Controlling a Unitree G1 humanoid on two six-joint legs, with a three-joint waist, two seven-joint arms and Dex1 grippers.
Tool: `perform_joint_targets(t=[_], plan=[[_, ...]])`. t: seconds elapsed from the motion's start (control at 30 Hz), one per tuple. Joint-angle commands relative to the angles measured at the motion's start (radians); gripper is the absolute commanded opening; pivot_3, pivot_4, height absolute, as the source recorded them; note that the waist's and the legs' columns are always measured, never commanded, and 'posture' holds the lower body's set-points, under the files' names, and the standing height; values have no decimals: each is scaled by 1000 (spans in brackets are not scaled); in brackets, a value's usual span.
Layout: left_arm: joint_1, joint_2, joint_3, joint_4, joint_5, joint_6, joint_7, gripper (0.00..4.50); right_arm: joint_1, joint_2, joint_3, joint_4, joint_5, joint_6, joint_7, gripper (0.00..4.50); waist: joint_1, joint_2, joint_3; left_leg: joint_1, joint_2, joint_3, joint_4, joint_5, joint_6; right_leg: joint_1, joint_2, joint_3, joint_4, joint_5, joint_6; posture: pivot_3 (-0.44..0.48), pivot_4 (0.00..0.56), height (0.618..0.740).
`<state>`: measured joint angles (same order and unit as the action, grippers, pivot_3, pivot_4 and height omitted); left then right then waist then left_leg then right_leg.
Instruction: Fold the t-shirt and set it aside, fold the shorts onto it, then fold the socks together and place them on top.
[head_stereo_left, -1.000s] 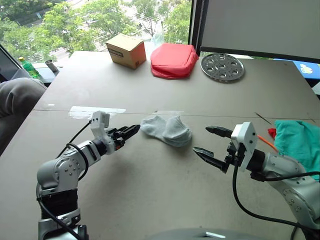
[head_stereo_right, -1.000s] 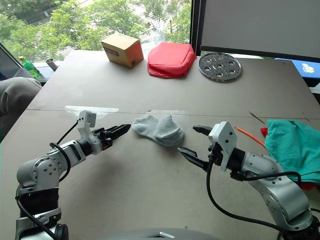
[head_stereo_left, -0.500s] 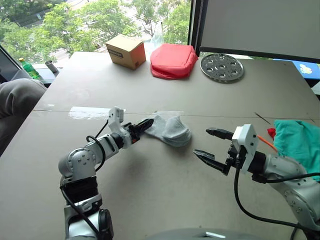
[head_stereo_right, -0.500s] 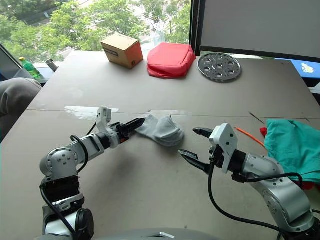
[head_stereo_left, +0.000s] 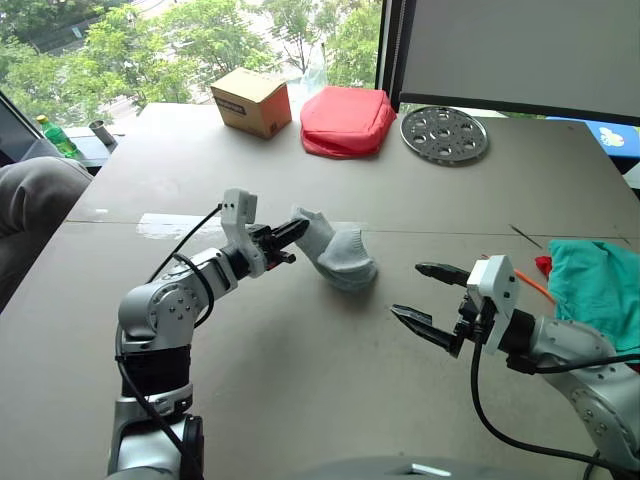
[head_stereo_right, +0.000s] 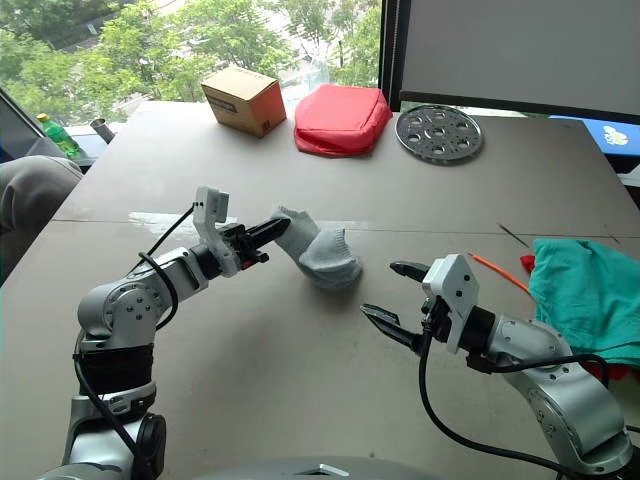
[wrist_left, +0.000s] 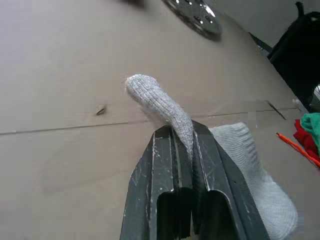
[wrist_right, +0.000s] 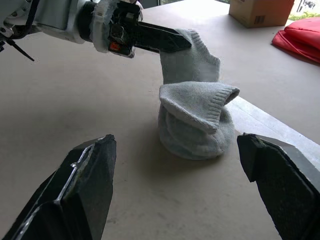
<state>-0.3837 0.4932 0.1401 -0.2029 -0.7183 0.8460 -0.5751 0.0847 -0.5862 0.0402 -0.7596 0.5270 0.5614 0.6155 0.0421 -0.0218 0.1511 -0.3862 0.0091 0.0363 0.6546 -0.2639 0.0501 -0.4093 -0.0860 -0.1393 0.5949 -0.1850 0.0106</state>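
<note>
Since a second ago the left gripper (head_stereo_left: 296, 232) reached in, jaws now pinching one of the socks (head_stereo_left: 340, 255) and lifting its end off the table (head_stereo_left: 300, 380) mid-table; right gripper (head_stereo_left: 428, 296) waits nearby, jaws wide open.

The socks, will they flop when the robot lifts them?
Probably floppy: the socks droop where the left gripper pinches one end, the rest still sagging on the table. Likely light, being small thin knit. They shouldn't roll.

Light grey socks (head_stereo_left: 338, 255), teal shorts (head_stereo_left: 600, 290), red pouch (head_stereo_left: 346, 120).
</note>
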Motion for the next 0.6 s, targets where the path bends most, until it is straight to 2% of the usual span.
perform_joint_targets(t=[0.03, 0.23, 0.4, 0.53, 0.6], plan=[[-15, 35, -141, -70, 96, -143, -148, 47, 17, -9, -39, -50, 4, -24, -9, 4098, 0, 0, 0, 0, 0, 0, 0, -1, -1, 0, 0, 0, 0, 0, 0, 0, 150, 739], [-36, 65, -381, 13, 323, -362, -297, 47, 50, -8, -54, -78, 1, -17, -32, 4098, -1, 1, 0, 0, 0, 1, -1, 1, 3, 0, 1, 1, 0, 0, 0, 0, 150, 739], [-119, 101, -567, 223, 590, -586, -378, 47, 81, -6, -61, -111, 0, -6, -58, 4098, 2, 1, 0, 0, 0, 1, -1, 0, 4, -1, 1, 1, 0, 0, 0, 0, 150, 739], [-150, 125, -642, 375, 730, -729, -421, 47, 106, -5, -63, -141, 0, 5, -81, 4098, 2, 2, -2, 0, 1, 2, -1, 0, 4, -1, 1, 1, 0, 0, 0, 0, 150, 739], [-152, 113, -640, 431, 752, -783, -418, 47, 116, -4, -60, -153, -1, 10, -93, 4098, 1, 5, -5, 1, 1, 2, -1, 0, 5, -1, 0, 1, 0, 0, 0, 0, 150, 739]])
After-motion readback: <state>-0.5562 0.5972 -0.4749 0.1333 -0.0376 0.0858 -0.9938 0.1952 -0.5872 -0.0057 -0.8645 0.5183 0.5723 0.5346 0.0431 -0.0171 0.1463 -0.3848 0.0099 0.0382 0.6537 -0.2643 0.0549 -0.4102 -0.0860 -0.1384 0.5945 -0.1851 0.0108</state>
